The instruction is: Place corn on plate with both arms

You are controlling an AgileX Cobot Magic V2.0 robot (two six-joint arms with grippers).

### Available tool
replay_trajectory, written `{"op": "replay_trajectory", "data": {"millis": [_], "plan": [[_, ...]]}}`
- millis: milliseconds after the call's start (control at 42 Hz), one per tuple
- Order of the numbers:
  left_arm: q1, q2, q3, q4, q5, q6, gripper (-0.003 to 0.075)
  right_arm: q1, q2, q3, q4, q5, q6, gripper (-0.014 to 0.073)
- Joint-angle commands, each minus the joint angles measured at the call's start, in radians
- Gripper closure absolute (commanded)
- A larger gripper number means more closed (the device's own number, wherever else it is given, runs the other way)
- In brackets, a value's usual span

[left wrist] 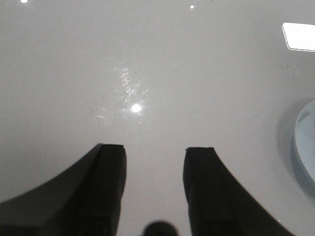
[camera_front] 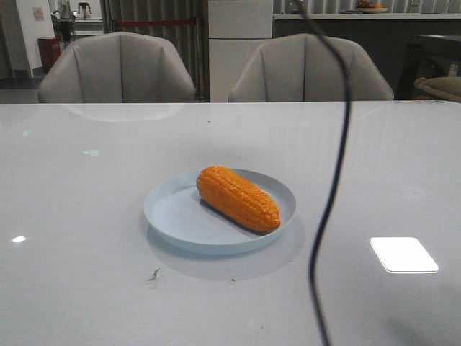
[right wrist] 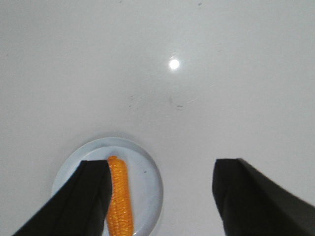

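The left gripper [left wrist: 153, 157] hangs with its jaws spread and nothing between them, over bare white counter [left wrist: 147, 73], the plate's rim just showing at the side. The right gripper [right wrist: 160, 182] also has its jaws spread wide and empty, high above the plate [right wrist: 147, 187]. The corn [camera_front: 238, 197] lies flat and diagonal on the pale blue plate [camera_front: 173, 213] mid-counter. A black cable [camera_front: 335, 180] dangles beside it.

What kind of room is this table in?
Probably an office lounge or meeting room: two padded grey armchairs face a large glossy white table, and behind them a dark counter holds appliances, perhaps a pantry.
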Motion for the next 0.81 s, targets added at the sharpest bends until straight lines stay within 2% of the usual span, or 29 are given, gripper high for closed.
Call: {"op": "replay_trajectory", "data": {"millis": [0, 166, 309, 595, 785], "plan": [[0.001, -0.015, -0.027, 0.009, -0.076, -0.007, 0.0359, -0.032, -0.108, -0.033, -0.025, 0.067, 0.005, 0.0052], [0.001, -0.015, -0.027, 0.031, -0.076, -0.007, 0.0359, -0.091, -0.201, 0.019, -0.078, 0.078, 0.005, 0.0052], [0.001, -0.015, -0.027, 0.032, -0.077, -0.007, 0.0359, -0.155, -0.325, 0.191, -0.08, 0.012, 0.005, 0.0052], [0.001, -0.015, -0.027, 0.032, -0.077, -0.007, 0.0359, -0.328, -0.696, 0.814, -0.081, -0.307, 0.005, 0.0052], [0.001, -0.015, -0.027, 0.032, -0.056, -0.007, 0.0359, -0.445, -0.898, 1.175, -0.079, -0.427, 0.005, 0.0052]]}}
